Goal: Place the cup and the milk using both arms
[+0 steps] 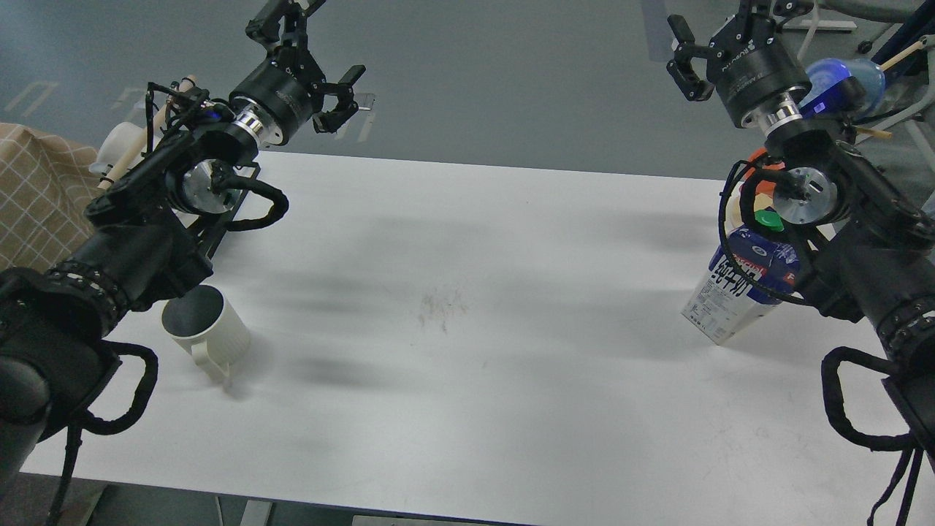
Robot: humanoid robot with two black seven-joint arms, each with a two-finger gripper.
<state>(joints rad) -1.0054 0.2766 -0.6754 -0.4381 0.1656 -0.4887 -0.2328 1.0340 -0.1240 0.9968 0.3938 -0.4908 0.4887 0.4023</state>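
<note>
both arms raised past the table's (467,409) far edge, middle bare

left gripper (310,55) spread wide, empty; right gripper (719,33) partly cropped, looks open, empty. cup (208,332) near left edge; milk (741,288) upright near right edge, well apart.

Soft light is falling from above onto the flat white table (467,409), and it is looking bright but not shiny. My two arms are making wide, fuzzy grey shadows across its middle. The cream-white cup (207,332) is making a small dark shadow on its right side. The far grey floor (511,73) is looking dimmer. Everything is looking sharp.
</note>
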